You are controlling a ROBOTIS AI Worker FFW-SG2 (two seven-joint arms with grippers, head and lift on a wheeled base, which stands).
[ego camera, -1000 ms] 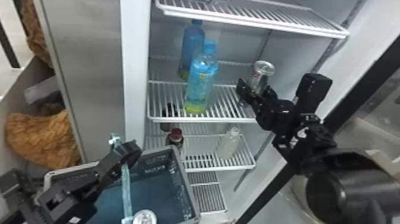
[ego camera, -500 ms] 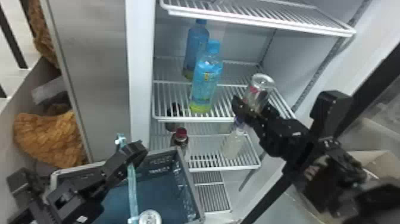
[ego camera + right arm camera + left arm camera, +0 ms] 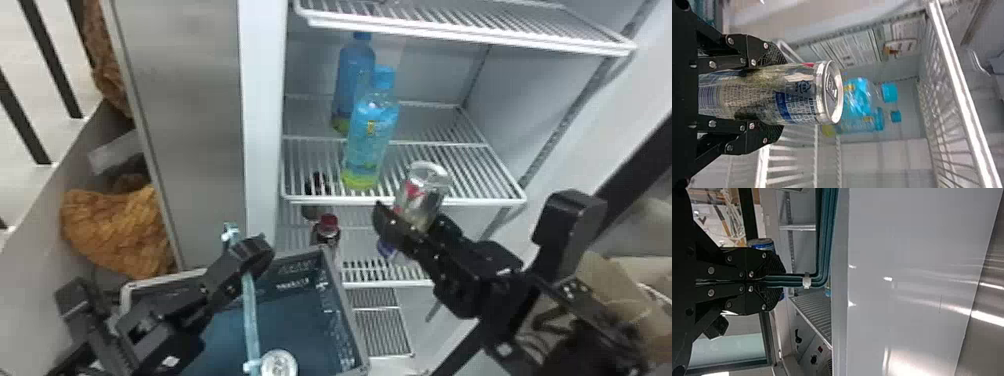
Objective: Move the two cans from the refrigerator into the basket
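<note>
A brushed-metal panel (image 3: 187, 115) stands beside orange-brown fabric (image 3: 112, 227). Black bars (image 3: 51, 62) adjoin pale floor (image 3: 22, 55), far left. Cardboard (image 3: 607, 292) occupies the right side.

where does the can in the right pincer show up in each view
Head view: the can is right of the blue-capped bottles, in the right pincer.
Left wrist view: a can shows behind the left pincer; I can't tell if it's this one.
Right wrist view: close up, between the fingers, bottles beyond.
Shared landmark: ribbed fridge shelf.
</note>
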